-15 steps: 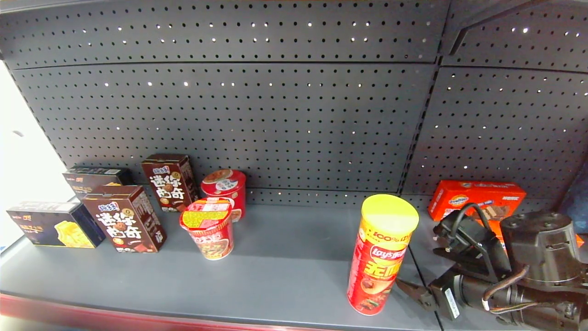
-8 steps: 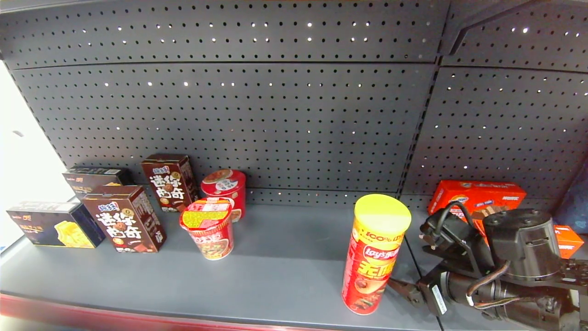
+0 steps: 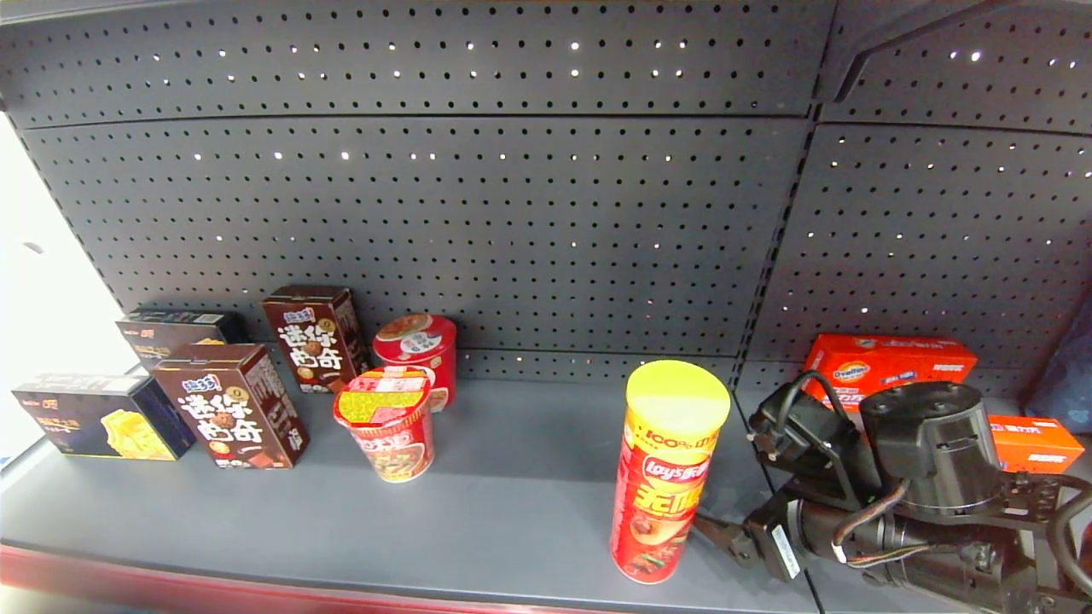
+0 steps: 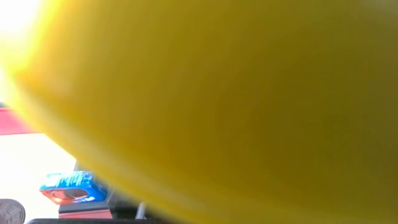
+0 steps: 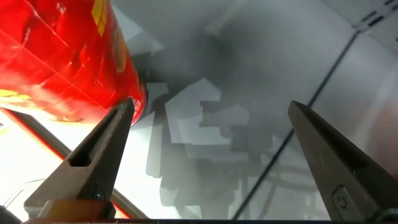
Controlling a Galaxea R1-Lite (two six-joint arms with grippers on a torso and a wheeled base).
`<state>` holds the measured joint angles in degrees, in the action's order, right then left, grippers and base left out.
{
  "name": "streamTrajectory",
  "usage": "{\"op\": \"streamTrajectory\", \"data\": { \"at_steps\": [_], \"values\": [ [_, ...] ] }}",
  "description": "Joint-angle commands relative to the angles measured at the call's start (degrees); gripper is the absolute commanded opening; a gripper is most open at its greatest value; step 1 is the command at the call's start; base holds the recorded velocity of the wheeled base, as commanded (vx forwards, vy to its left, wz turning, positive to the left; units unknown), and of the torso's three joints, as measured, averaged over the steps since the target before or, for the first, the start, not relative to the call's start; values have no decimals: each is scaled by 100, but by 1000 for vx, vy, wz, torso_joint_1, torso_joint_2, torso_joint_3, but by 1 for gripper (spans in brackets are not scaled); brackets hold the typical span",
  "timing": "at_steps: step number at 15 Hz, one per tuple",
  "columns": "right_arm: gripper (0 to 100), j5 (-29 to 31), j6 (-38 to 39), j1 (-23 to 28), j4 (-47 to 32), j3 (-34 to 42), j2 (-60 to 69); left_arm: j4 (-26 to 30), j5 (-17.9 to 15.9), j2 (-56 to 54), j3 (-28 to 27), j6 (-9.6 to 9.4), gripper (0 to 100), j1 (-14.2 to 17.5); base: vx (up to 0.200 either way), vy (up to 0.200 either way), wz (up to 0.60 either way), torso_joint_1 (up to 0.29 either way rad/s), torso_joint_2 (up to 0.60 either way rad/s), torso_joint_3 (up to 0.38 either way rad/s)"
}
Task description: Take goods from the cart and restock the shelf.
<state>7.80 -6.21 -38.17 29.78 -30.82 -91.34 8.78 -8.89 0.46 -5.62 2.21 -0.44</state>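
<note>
A tall red chips can (image 3: 670,469) with a yellow lid stands upright near the front edge of the grey shelf (image 3: 512,512). My right gripper (image 3: 710,530) sits low on the shelf just right of the can's base. In the right wrist view the gripper (image 5: 210,106) is open, with nothing between its fingers, and the can (image 5: 62,56) lies just outside one finger (image 5: 99,155). A blurred yellow surface (image 4: 217,93) sits very close to the left wrist camera.
Two noodle cups (image 3: 388,422) (image 3: 418,345), two brown boxes (image 3: 235,405) and two dark boxes (image 3: 102,416) stand at the shelf's left. Orange boxes (image 3: 891,367) lie behind my right arm. The pegboard (image 3: 512,239) backs the shelf. A blue package (image 4: 68,185) lies below the left wrist.
The chips can has slid left along the shelf, still upright. My right arm has moved left with it, staying close against the can's base.
</note>
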Motion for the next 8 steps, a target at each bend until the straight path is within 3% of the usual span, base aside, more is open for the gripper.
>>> {"op": "streamTrajectory", "data": {
  "at_steps": [1,5,7,8],
  "values": [
    [100,2,-4,-94,1,-3,-24,1,1,-2,-1,8,0,0,0,0,0,0,0,0],
    [100,20,23,-85,1,111,55,-34,19,-2,8,-27,0,0,0,0,0,0,0,0],
    [100,-7,49,29,1,357,512,-16,-69,156,-818,-98,0,-44,0,0,0,0,0,0],
    [100,-59,67,73,1,621,723,45,-368,578,-1222,-229,0,-132,0,0,0,0,0,0]
  ]
}}
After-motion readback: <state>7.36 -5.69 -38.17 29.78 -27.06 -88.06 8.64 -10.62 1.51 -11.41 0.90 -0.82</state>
